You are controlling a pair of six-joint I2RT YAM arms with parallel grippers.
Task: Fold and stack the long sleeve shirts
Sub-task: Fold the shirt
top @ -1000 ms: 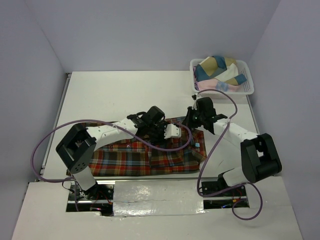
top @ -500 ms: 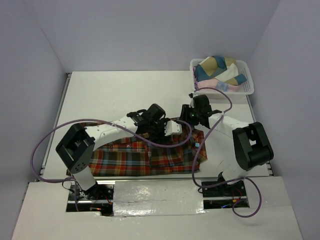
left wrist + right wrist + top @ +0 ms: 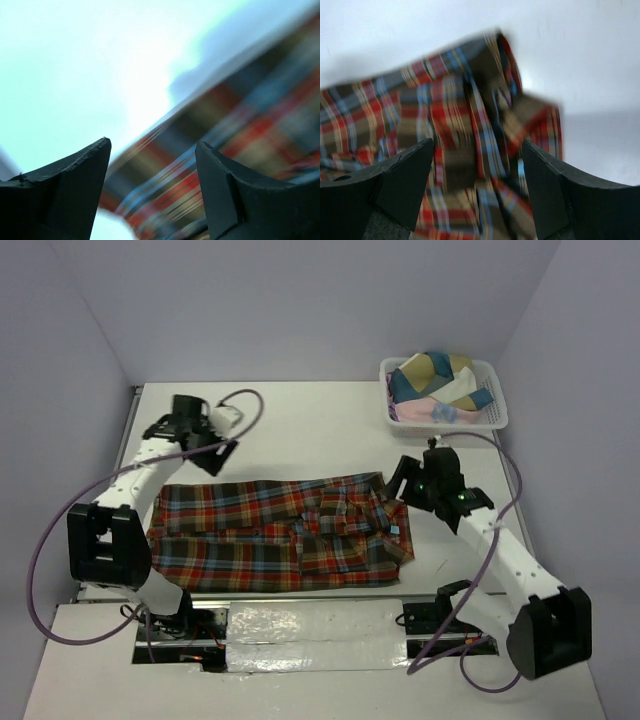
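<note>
plaid shirt (image 3: 270, 540): lies flat on the table (image 3: 300, 430), near edge, between the two arms; wide band shape, long axis running left-right
shirt look: red-orange, brown and blue plaid flannel; bunched folds and a flap near the middle-right, small light tag at the right end; far-left corner and near hem look fairly smooth
left claw (image 3: 218, 452): released, fingers apart, nothing between them; hovers just beyond the shirt's far-left corner; wrist view shows the blurred plaid edge below
right claw (image 3: 400, 480): released, fingers spread, nothing held; sits just beside the shirt's far-right end, over the rumpled part
step in hand (judged): cloth is spread, the next fold is not yet begun; both claws look placed for a fresh grab at the two far corners
how to do it well: pinch only the top layer edge at each far corner, both sides level; lift low and carry toward the near edge together so the crease stays straight; flatten the middle-right bunching first or it gets trapped in the fold
risk: uneven pull skews the rectangle; a grab too deep takes both layers
basket (image 3: 495, 415): white, far-right corner of the table, holds other cloth; well apart from the shirt
</note>
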